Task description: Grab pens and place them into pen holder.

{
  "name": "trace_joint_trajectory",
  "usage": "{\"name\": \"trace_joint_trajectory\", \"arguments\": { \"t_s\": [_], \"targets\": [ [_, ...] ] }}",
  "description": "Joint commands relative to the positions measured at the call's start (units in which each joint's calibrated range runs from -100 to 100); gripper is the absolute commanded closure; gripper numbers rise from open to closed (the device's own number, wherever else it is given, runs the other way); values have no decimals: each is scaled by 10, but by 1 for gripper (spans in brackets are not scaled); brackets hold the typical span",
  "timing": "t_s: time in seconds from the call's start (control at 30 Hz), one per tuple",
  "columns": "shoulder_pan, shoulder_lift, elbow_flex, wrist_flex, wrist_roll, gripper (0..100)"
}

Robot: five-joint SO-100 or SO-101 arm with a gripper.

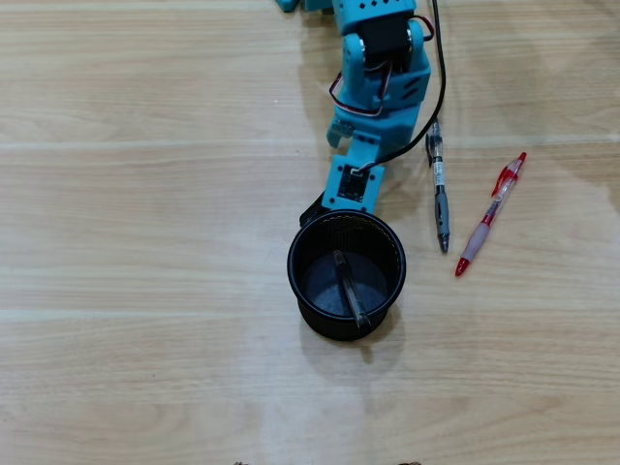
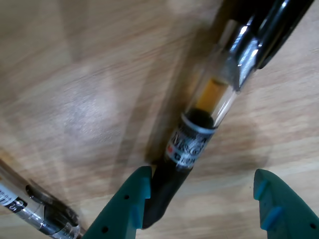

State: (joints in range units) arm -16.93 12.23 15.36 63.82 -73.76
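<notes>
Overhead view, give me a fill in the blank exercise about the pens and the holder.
The holder is colored ___. Inside it lies ___ pen. On the table, right of the holder, lie ___ more. Beside the black pen, the rightmost pen is mostly ___.
Missing words: black; one; two; red.

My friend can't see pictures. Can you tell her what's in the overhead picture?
A blue robot arm reaches down a wooden table to a round black pen holder, which already has one dark pen inside. To the right in this view, a black pen and a red pen lie on the table.
</notes>
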Motion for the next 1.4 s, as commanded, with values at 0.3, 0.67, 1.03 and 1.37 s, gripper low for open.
{"name": "trace_joint_trajectory", "arguments": {
  "t_s": [0.3, 0.67, 1.03, 1.37],
  "targets": [
    [25, 17, -6, -8, -4, 77],
    [29, 17, -1, -2, -8, 100],
    [77, -117, 134, 25, -5, 98],
    [189, -307, 22, -77, 109, 98]
  ]
}}
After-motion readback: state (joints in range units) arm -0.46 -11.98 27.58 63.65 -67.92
